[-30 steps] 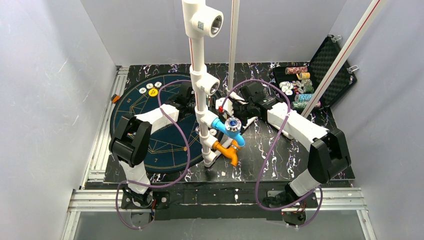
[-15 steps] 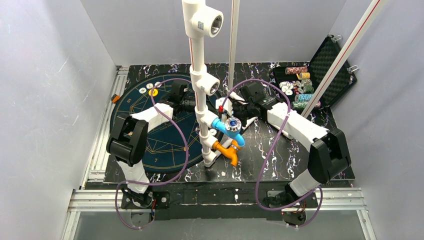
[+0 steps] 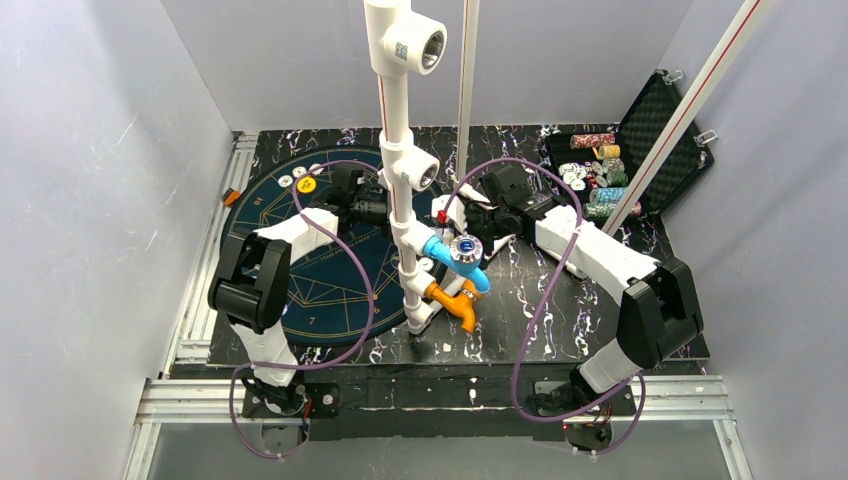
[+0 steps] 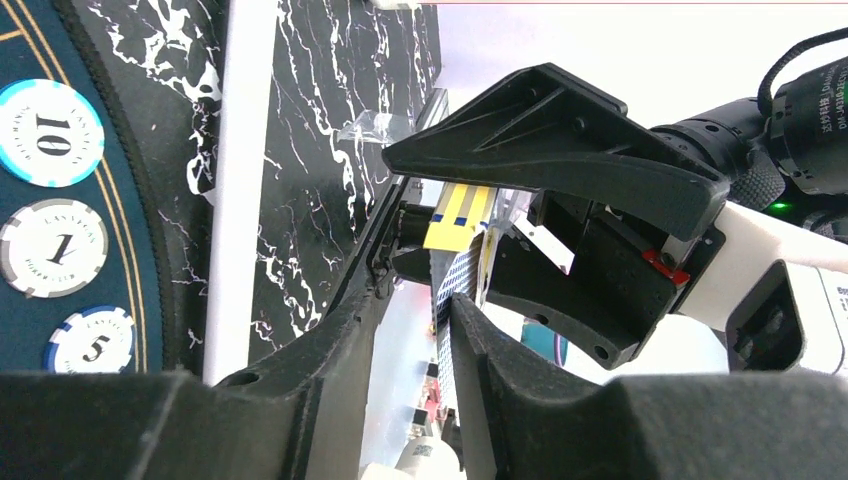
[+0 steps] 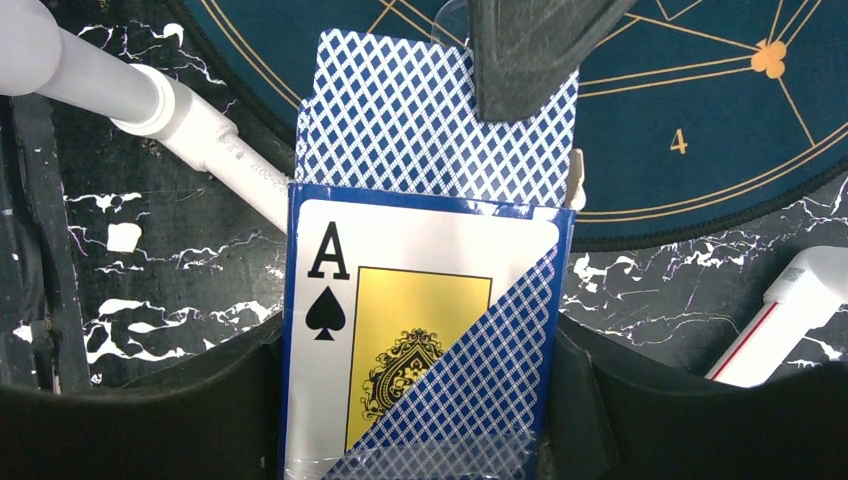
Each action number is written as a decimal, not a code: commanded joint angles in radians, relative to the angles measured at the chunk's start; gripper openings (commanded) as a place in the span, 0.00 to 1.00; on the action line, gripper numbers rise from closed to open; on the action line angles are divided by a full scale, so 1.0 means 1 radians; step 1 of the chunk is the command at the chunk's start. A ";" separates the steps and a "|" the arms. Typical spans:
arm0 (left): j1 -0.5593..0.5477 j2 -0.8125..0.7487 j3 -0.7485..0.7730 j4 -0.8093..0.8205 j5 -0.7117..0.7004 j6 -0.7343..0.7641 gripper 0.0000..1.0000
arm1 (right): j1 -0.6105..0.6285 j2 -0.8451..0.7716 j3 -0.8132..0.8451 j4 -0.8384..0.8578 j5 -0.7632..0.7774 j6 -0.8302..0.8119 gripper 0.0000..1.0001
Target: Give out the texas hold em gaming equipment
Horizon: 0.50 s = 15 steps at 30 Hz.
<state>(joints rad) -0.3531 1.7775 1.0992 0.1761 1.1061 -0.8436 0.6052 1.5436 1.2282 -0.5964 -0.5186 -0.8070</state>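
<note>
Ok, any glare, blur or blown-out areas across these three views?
Top external: even light, sharp; the pipe stand blocks the middle. Left wrist: far background blown out white, near foreground dark and soft. Right wrist: card box crisp, faint sheen on its wrap.

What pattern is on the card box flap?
The card box flap shows blue and white diamonds, clearest in the right wrist view.

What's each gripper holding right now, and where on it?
Right gripper clamps the blue diamond-patterned card box with the ace of spades by its two side edges. Left gripper has a finger over its raised top flap; grip cannot be told.
</note>
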 commanded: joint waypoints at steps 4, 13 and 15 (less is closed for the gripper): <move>0.019 -0.095 -0.015 -0.026 0.008 0.063 0.43 | -0.001 -0.053 0.007 0.067 -0.029 0.017 0.01; -0.020 -0.087 -0.015 -0.024 0.002 0.069 0.35 | -0.001 -0.046 0.017 0.113 -0.021 0.079 0.01; -0.008 -0.089 -0.028 -0.027 0.004 0.063 0.30 | -0.004 -0.050 0.015 0.113 -0.017 0.081 0.01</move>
<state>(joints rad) -0.3637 1.7397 1.0878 0.1680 1.1011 -0.7990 0.6052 1.5360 1.2282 -0.5491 -0.5167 -0.7559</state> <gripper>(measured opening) 0.338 0.737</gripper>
